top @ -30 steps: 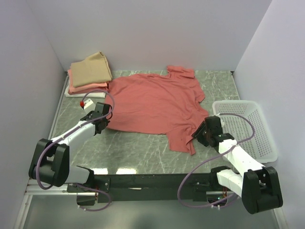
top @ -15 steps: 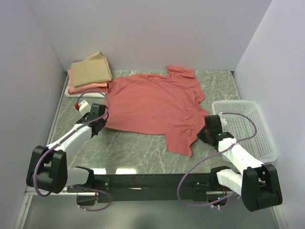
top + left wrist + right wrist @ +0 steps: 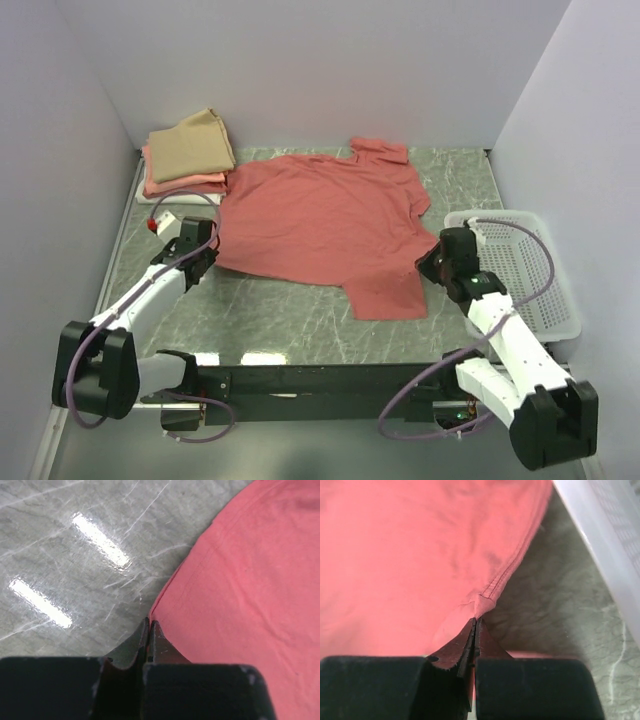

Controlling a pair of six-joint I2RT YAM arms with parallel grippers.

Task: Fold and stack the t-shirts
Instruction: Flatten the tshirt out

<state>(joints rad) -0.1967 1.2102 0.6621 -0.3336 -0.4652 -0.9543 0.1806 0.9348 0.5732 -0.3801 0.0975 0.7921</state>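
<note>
L gripper [image 3: 205,260] lower left, R gripper [image 3: 428,268] lower right: both pressed together, pinching hem and shoulder of the salmon-red shirt [image 3: 320,220], prob. to tension it flat for folding. Shirt spread mid-frame; basket [image 3: 530,285] right; folded stack [image 3: 185,160] upper left.

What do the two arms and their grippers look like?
The left arm and right arm have white links with bulky black joints. A grey-purple cable loops along each. The left gripper and right gripper are black, each with two tapering fingers. A small red part sits by the left wrist.
</note>
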